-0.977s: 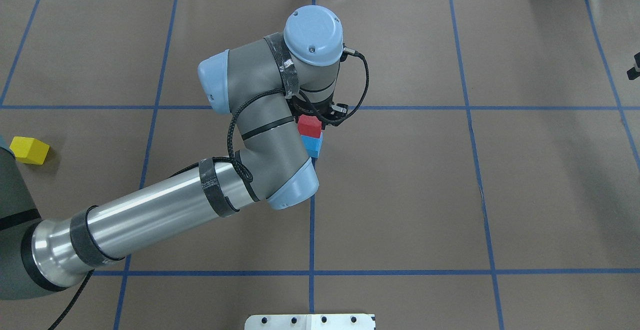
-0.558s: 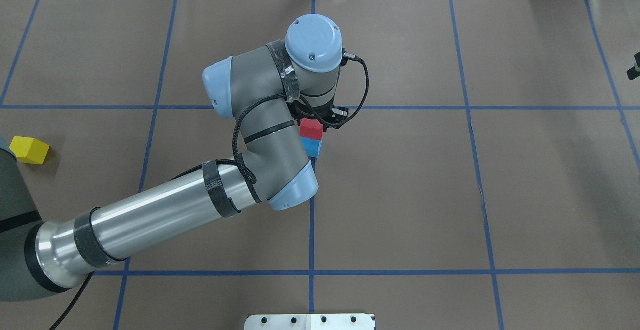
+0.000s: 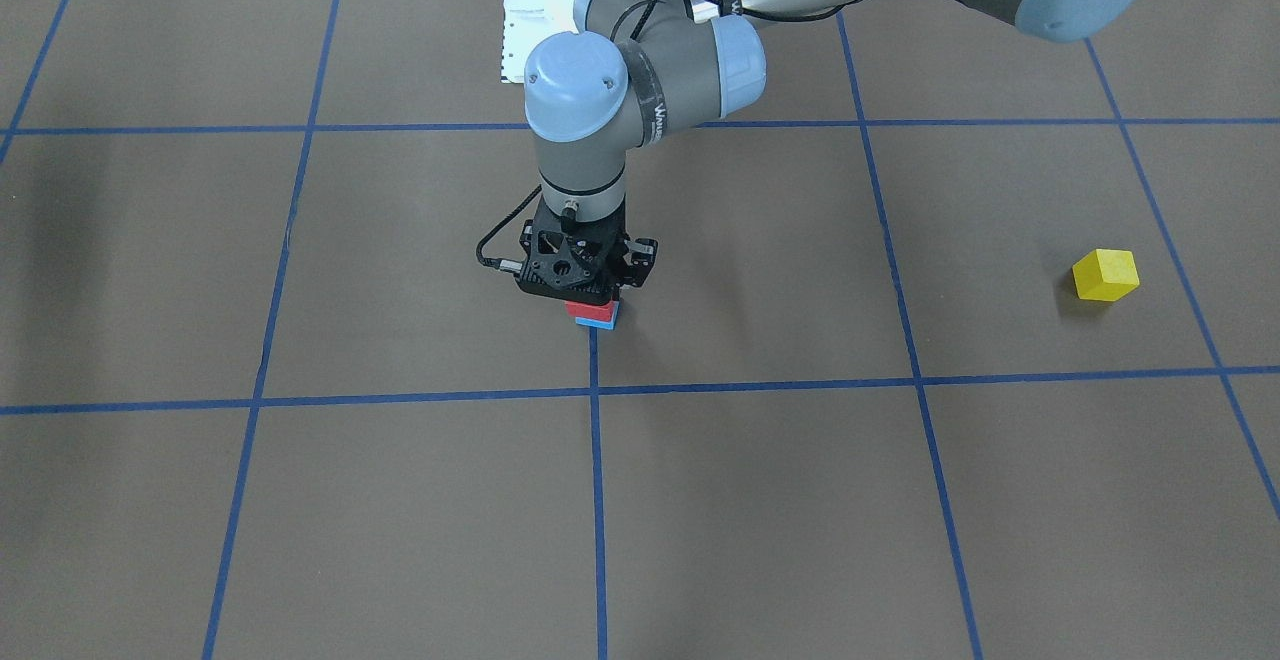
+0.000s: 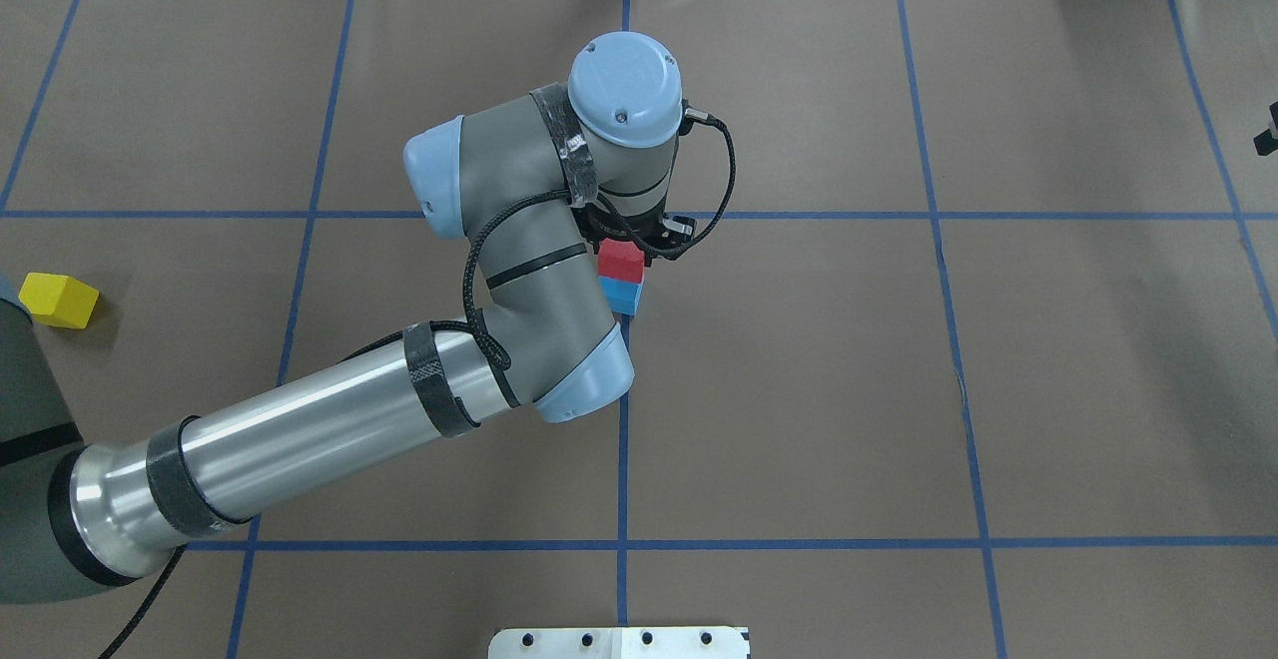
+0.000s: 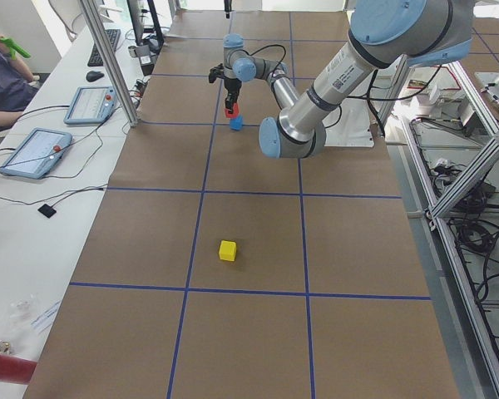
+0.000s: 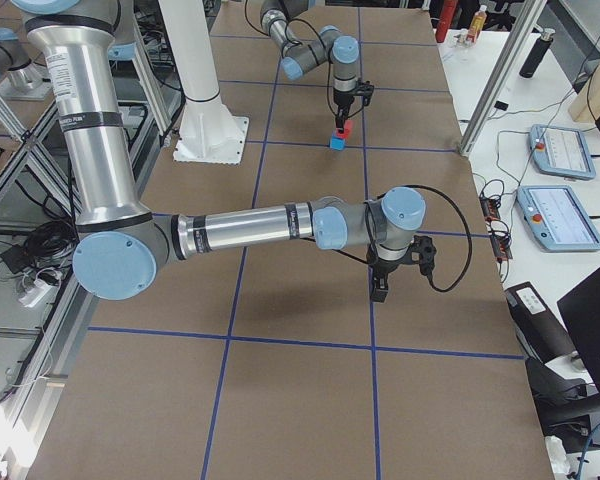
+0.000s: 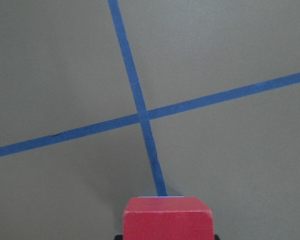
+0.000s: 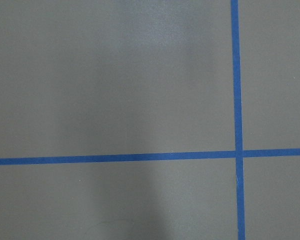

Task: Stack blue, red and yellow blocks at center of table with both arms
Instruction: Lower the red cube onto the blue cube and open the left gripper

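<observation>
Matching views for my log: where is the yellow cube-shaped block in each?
Front-facing: yellow cube-shaped block right of centre.
Overhead: block far left.
Exterior left: block lower centre.
Exterior right: not in it.
Left wrist: not in it.
Right wrist: not in it.
Landmark: red block on blue block.

A: Where is the left gripper [image 3: 588,292] positioned?
B: It is pointed straight down over the red block [image 3: 578,310], which is seated on the blue block [image 3: 604,321] at a blue tape line [image 3: 594,370].
A: And the yellow block [image 3: 1105,274]?
B: It is located well apart from the stack, alone on the table [image 3: 300,500], at the view's right.
</observation>
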Motion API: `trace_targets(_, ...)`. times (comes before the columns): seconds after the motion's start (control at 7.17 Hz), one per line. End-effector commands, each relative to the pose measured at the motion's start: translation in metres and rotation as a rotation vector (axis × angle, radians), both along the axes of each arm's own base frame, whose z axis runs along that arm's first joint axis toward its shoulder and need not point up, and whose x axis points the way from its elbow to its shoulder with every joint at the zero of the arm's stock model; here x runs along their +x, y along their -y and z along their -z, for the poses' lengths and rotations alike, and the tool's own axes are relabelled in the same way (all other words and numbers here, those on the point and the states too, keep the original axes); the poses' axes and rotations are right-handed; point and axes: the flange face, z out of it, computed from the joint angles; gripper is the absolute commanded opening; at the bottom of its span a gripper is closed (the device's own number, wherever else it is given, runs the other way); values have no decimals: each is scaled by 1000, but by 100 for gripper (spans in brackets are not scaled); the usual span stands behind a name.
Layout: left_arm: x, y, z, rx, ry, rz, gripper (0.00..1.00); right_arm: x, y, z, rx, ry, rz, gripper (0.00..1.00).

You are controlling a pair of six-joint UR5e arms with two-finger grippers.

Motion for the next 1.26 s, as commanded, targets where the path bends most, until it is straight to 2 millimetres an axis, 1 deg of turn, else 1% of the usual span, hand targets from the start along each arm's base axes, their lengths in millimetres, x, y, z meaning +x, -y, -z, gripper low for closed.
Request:
trace_targets(0.0, 1, -1, -9, -6, 7, -3, 0, 0, 0, 0, 0, 0, 0, 100)
trace_targets(0.56, 0, -2, -9, -10, 8, -2, 0, 0, 1, 1, 3, -1, 0, 100)
trace_targets(0.7, 0, -2, -9, -12, 8, 0, 65, 0, 1, 1, 1, -1, 0, 100)
trace_targets(0.84, -2, -3, -13, -21, 7, 11, 100, 0, 1, 2, 3, -1, 0, 100)
trace_targets(1.12, -10, -9, -13, -40, -13, 40, 100, 0, 1, 2, 3, -1, 0, 100)
